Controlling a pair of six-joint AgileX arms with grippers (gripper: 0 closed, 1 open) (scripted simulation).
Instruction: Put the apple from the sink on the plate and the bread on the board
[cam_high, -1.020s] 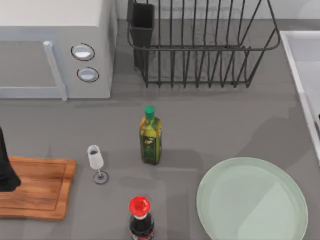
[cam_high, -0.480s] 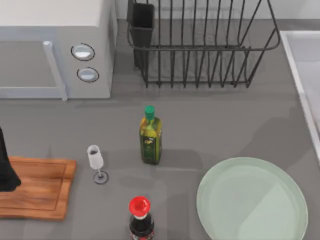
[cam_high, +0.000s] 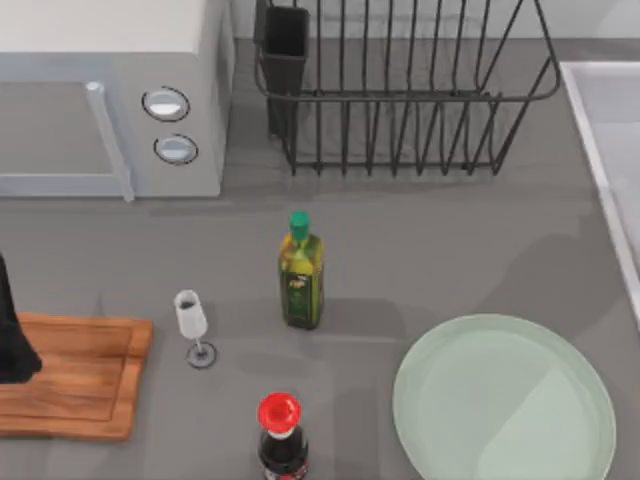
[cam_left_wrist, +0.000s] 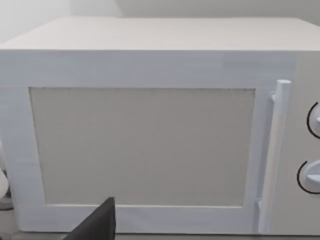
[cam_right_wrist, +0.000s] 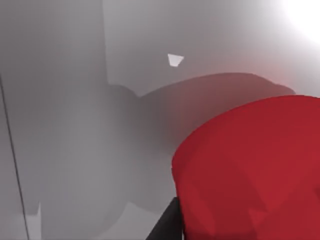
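Note:
The red apple looms large and close in the right wrist view, inside the pale grey sink. A dark part of my right gripper lies right against the apple's side. In the top view the sink's light rim runs down the right edge. The mint green plate lies bare at the front right. The wooden board lies bare at the front left, and my left gripper hangs over its left end, facing the microwave. The bread is out of view.
A white microwave stands at the back left, and a black wire dish rack stands behind the centre. An olive oil bottle, a small wine glass and a dark bottle with a red cap stand between board and plate.
A small dark tip of my right arm, seen at the top view's right edge a second ago, has left that view. The left arm and the objects have not moved.

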